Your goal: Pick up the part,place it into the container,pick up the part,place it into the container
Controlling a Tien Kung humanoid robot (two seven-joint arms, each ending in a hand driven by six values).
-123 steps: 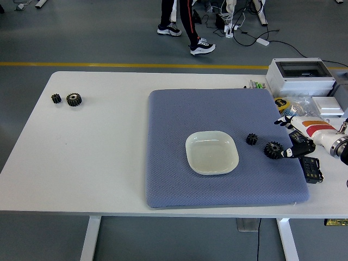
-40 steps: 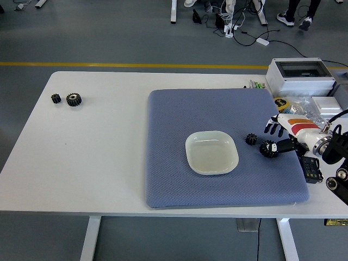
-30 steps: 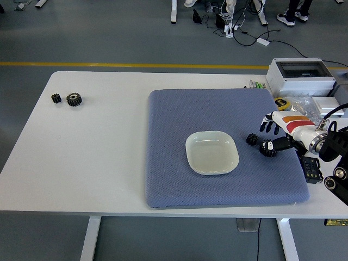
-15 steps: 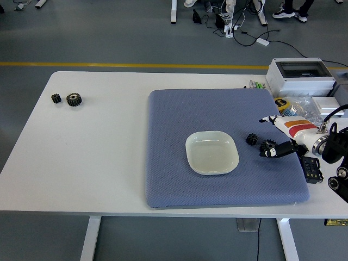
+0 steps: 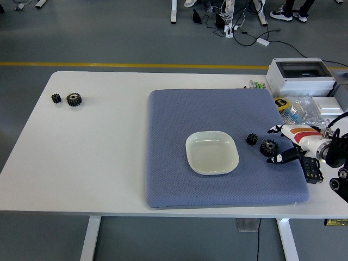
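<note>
Right hand [image 5: 287, 148] is sitting farther right and lower than 0.5 s ago, now just right of the larger gear [image 5: 268, 146], which is lying free on the blue mat [image 5: 179, 179] instead of being between the fingers. Fingers are spread and loose, gripping nothing; 1 dark finger [image 5: 278, 158] is pointing left just below-right of that gear, looks apart from it but contact is hard to tell. Smaller gear [image 5: 251, 139] is staying in the same spot as before, just left and slightly beyond the larger gear, near but not touching it as far as visible. Both gears are lying on the mat to the right of the container, neither is inside it.

Near to far: white table [image 5: 81, 174] is carrying the mat; the shallow white square dish [image 5: 193, 162] is sitting on the mat's middle and is holding no gear. A black device [image 5: 310, 168] is lying at the mat's right edge under the right wrist. Further back on the right, a white box [image 5: 302, 76] and some packets [image 5: 296, 109] are sitting on the table. At the far left of the table 2 more black gears [image 5: 67, 98] are lying side by side, well apart from the mat, unchanged from earlier frames. Beyond the table, a person's shoes [image 5: 289, 13] are showing at the top right.
</note>
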